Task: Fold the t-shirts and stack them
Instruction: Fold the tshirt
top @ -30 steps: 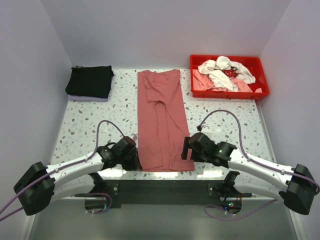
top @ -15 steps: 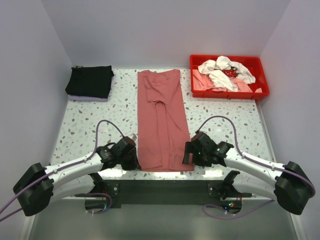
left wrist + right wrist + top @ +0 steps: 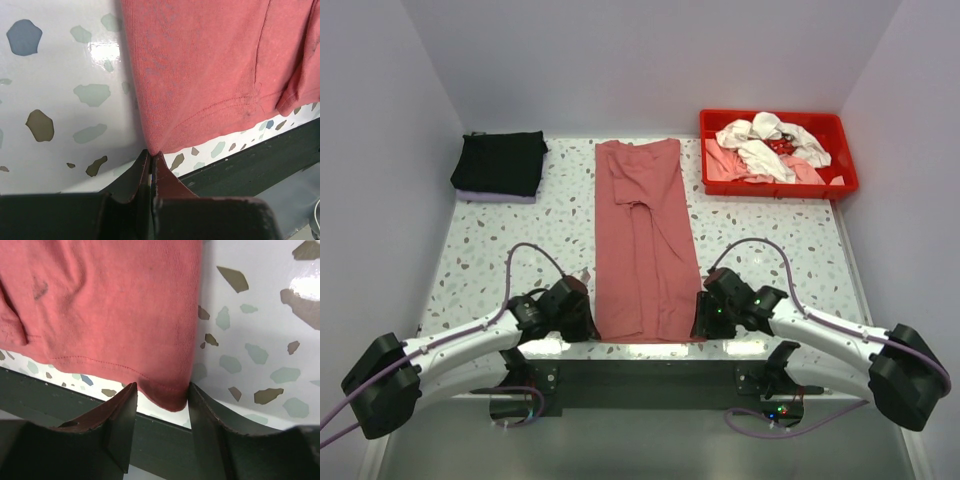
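Note:
A brick-red t-shirt (image 3: 640, 240), folded into a long strip, lies down the middle of the table. My left gripper (image 3: 586, 322) is at its near left corner. The left wrist view shows that gripper (image 3: 151, 155) shut on the tip of the cloth (image 3: 200, 65). My right gripper (image 3: 700, 318) is at the near right corner. In the right wrist view its jaws (image 3: 161, 390) stand apart, with the hem corner of the shirt (image 3: 110, 305) between them. A folded black t-shirt (image 3: 500, 163) rests at the back left.
A red plastic tray (image 3: 770, 191) at the back right holds crumpled white and pale pink shirts (image 3: 770, 145). The black shirt sits on a pale lilac folded cloth (image 3: 495, 197). The table's dark near edge (image 3: 640, 385) runs just on the near side of both grippers.
The left gripper has shut on the near left corner. The right gripper has moved down to the near right corner, and its jaws have narrowed around the hem.

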